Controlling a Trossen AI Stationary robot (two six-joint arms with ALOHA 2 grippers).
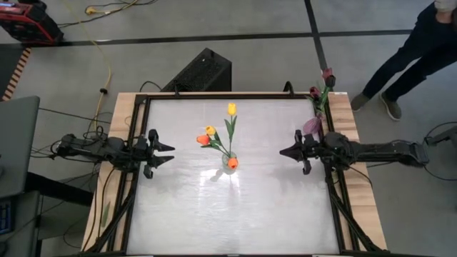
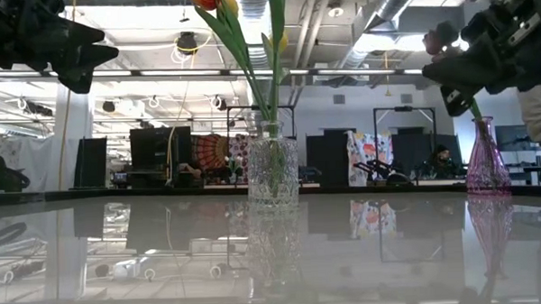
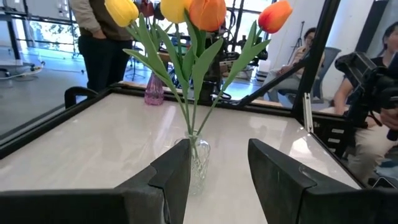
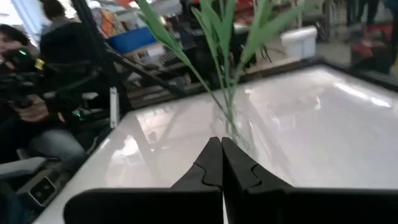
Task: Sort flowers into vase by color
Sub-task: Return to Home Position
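The return to the rest pose is judged best done by drawing each arm straight back along its own line, away from the clear vase (image 2: 272, 165), so that no stem or leaf is brushed and the glass is not tipped. The left gripper (image 1: 166, 153) is held partly open with nothing between its fingers (image 3: 177, 174). The clear vase is seen directly ahead of it, framed in the gap but well apart from the tips. The right gripper (image 1: 283, 151) is pressed fully together and is empty. The same vase lies straight ahead of it too, so it is placed roughly midway between the two grippers. Care is called for on the right side, where a purple vase (image 1: 312, 126) with dark maroon tulips (image 1: 328, 73) stands just beside that arm, behind the fingertips; a sideways swing there could knock it. In the clear vase the tulips (image 3: 207, 12) are fanned out on long thin green stems with pointed leaves. Yellow, orange and red-orange heads are seen, leaning outward above the rim rather than standing upright. The bunch is judged top-heavy and easily disturbed.
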